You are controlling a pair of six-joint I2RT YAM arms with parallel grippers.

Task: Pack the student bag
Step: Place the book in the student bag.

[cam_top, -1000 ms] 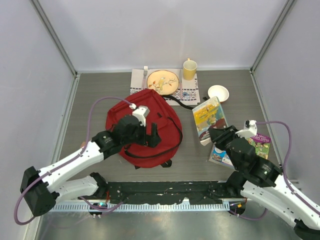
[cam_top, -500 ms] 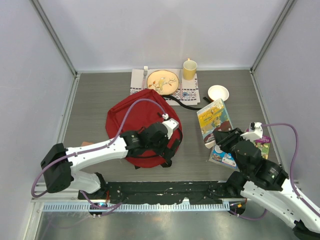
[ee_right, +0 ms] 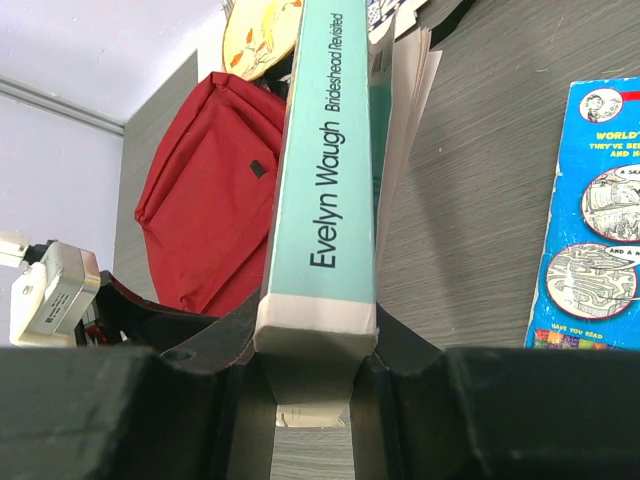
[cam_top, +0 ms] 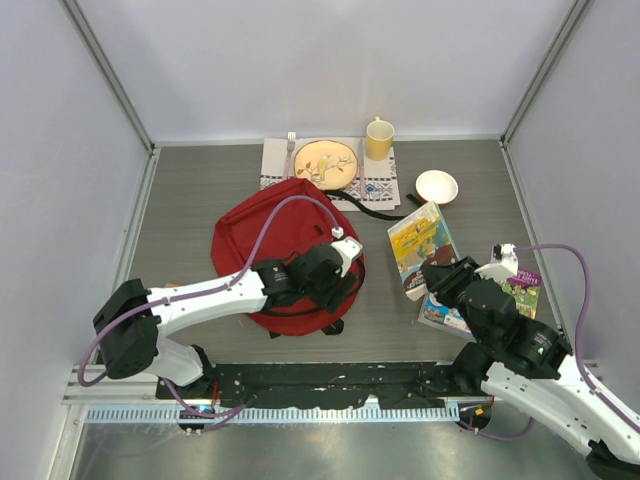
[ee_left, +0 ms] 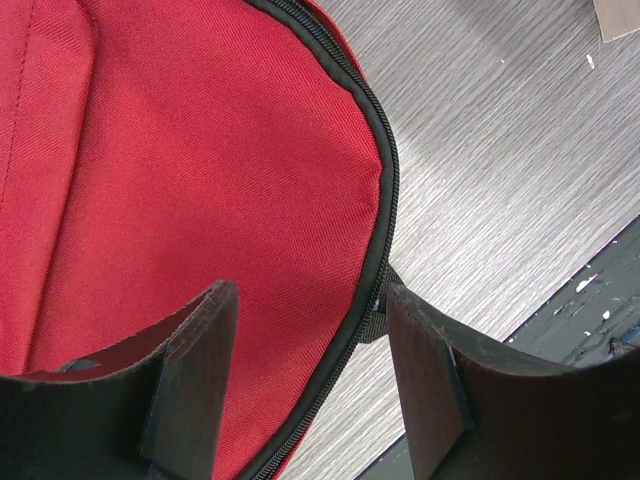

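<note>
The large red fabric backpack (cam_top: 275, 235) lies flat and zipped, at nine o'clock from the teal-spined paperback book (ee_right: 325, 170) clamped in the right gripper (ee_right: 316, 350). The left gripper (ee_left: 308, 310) straddles the bag's four-o'clock zip edge, fingers apart. This looks like the opening step; next it must grip that edge.

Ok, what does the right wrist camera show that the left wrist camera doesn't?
Only the right wrist view: the right gripper clamped on a paperback whose spine reads Evelyn Waugh, Brideshead Revisited, a blue comic-style book flat on the table, and part of the decorated plate behind. Only the left wrist view: a close-up of the black zipper along the student bag edge, with the left gripper open, one finger either side of that edge. Both: the red student bag and the grey table.
</note>
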